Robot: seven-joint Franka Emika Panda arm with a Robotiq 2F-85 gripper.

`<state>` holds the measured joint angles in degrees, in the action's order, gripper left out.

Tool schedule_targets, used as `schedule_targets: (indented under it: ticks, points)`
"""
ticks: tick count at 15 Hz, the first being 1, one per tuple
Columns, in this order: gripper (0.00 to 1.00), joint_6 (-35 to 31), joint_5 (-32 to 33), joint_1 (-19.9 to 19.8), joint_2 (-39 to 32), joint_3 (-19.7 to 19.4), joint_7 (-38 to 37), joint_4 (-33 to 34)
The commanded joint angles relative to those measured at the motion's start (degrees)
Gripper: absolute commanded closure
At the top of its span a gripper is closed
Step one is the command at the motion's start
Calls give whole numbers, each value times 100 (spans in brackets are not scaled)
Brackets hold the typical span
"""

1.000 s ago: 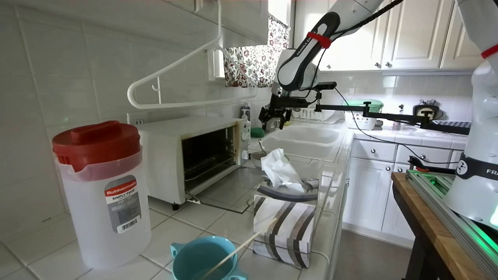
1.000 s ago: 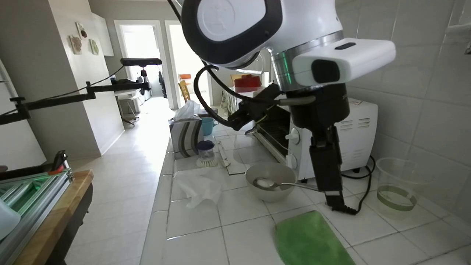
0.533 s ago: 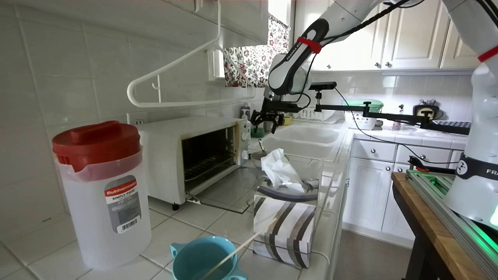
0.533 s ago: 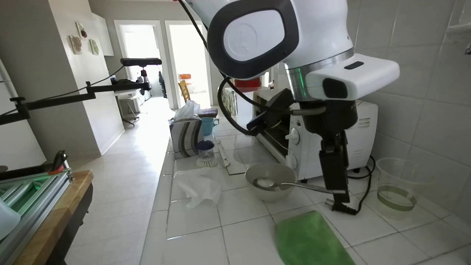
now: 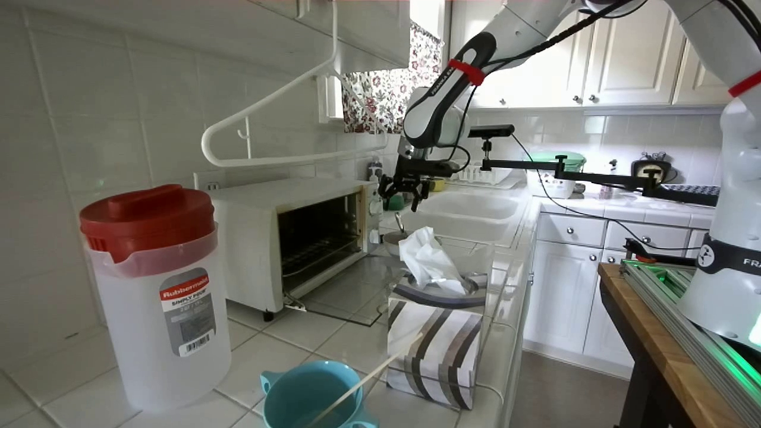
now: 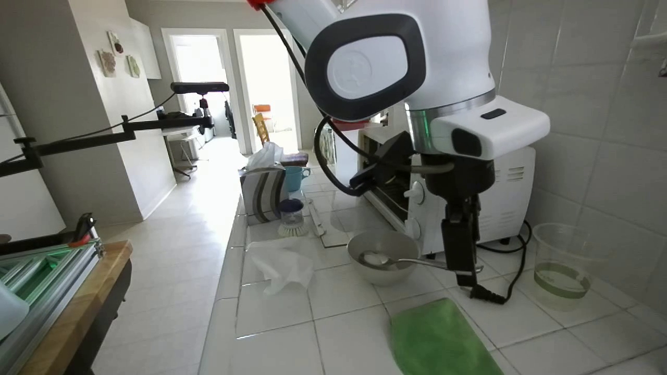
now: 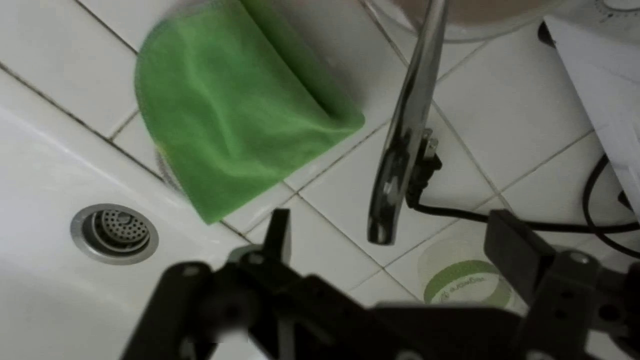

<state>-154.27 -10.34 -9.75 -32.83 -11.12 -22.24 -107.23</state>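
Note:
My gripper [image 7: 391,220] is open and empty in the wrist view, its two dark fingers wide apart. The end of a shiny metal spoon handle [image 7: 407,117] lies in the picture between the fingertips, touching neither. In an exterior view the spoon [image 6: 430,263] rests in a grey bowl [image 6: 385,277], its handle sticking out toward my gripper [image 6: 465,281] and passing behind or beside the finger. The bowl's edge [image 7: 465,36] shows at the top of the wrist view. In an exterior view my gripper [image 5: 407,191] hangs above the counter beside the toaster oven [image 5: 297,223].
A green cloth [image 7: 240,110], a black plug [image 7: 422,172] and a clear cup [image 7: 462,287] lie around the spoon. The sink drain [image 7: 117,234] is at left. A tissue box [image 6: 263,192], brush [image 6: 292,213] and crumpled tissue [image 6: 284,263] stand on the counter. A hanger [image 5: 297,158] hangs above.
My gripper has moved toward the toaster oven side and lower, and its tilt has changed slightly. The spoon and bowl have not moved.

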Motion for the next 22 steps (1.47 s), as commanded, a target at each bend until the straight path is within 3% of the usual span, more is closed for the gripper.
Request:
schedule_targets:
  ticks: [1,11,12,14,22]
  points:
    - [0,144,-163,-17,-165,55,-24,197]
    - [2,94,-205,4,-371,119,-23,259]
    - [27,85,-203,6,-373,118,-22,258]
    - [29,67,-193,16,-375,109,-27,255]
    - [90,38,-177,37,-379,99,-28,255]
